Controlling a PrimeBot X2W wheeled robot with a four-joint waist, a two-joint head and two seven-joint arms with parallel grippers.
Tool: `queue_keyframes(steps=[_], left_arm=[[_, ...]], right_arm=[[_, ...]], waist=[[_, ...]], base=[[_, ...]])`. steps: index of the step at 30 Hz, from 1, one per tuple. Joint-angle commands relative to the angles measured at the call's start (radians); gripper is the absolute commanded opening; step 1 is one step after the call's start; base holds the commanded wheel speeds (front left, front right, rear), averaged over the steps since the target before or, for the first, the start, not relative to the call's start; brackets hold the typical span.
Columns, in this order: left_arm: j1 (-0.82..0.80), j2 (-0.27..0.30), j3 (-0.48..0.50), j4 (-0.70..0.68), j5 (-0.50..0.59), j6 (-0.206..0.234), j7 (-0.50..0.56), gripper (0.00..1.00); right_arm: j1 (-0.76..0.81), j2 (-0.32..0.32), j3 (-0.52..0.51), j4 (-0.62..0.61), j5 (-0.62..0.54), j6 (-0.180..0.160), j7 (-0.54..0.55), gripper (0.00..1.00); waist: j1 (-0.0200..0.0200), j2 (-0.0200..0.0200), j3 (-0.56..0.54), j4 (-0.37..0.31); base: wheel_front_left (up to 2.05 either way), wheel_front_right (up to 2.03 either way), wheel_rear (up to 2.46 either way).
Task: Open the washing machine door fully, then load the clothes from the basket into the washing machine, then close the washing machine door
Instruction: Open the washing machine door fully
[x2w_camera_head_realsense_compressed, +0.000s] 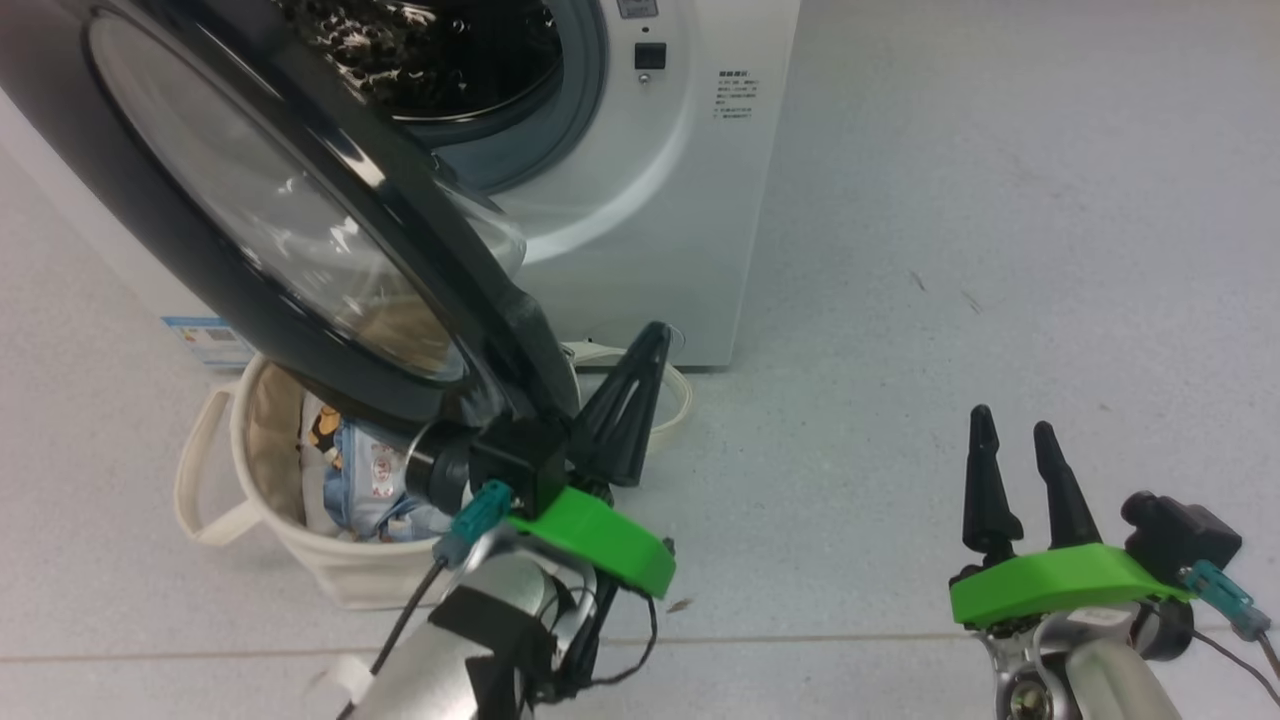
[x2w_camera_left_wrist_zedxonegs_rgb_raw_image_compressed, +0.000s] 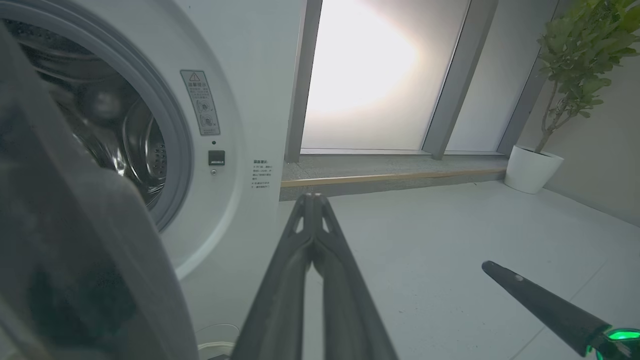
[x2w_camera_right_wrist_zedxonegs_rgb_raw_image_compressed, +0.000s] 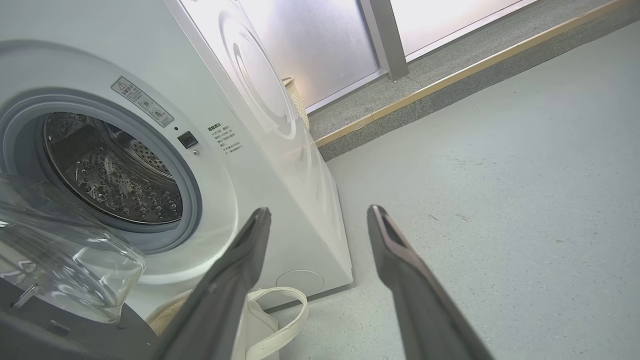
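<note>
Beside glossy black-rimmed glass door (x2w_camera_head_realsense_compressed: 270, 210), my left tool (x2w_camera_head_realsense_compressed: 655, 335) pinched together, right tool (x2w_camera_head_realsense_compressed: 1012, 420) apart; opening step, next push door wider.

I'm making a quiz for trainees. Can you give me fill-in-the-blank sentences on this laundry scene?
On the left gripper, the two fingers are ____.
On the right gripper, the fingers stand ____.
The clothes lie ____ the basket.
The drum of the washing machine is ____.
Missing words: shut; open; inside; empty.
</note>
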Motion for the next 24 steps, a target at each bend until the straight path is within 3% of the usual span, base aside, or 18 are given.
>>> queue_keyframes(steps=[1, 5, 12, 24], left_arm=[[-0.054, 0.007, 0.034, -0.024, 0.003, 0.012, -0.005, 0.0], [-0.062, 0.007, 0.048, 0.013, -0.001, 0.041, -0.005, 0.0], [-0.038, 0.007, 0.063, 0.048, -0.015, 0.042, -0.005, 0.0], [0.038, 0.007, 0.078, 0.032, -0.031, 0.044, -0.005, 0.0]], right_arm=[[-0.046, 0.002, 0.028, -0.027, 0.007, 0.0, -0.012, 1.0], [-0.052, 0.002, 0.031, -0.031, 0.01, 0.0, -0.012, 1.0], [-0.054, 0.002, 0.031, -0.03, 0.009, 0.0, -0.012, 1.0], [-0.043, 0.002, 0.04, -0.019, -0.001, 0.0, -0.012, 1.0]], waist=[[-0.0001, 0.0001, 0.008, -0.001], [-0.0001, 0.0001, 0.02, 0.004], [-0.0001, 0.0001, 0.022, 0.048], [-0.0001, 0.0001, 0.006, 0.205]], base=[[0.0, 0.0, 0.0], [0.0, 0.0, 0.0], [0.0, 0.0, 0.0], [0.0, 0.0, 0.0]])
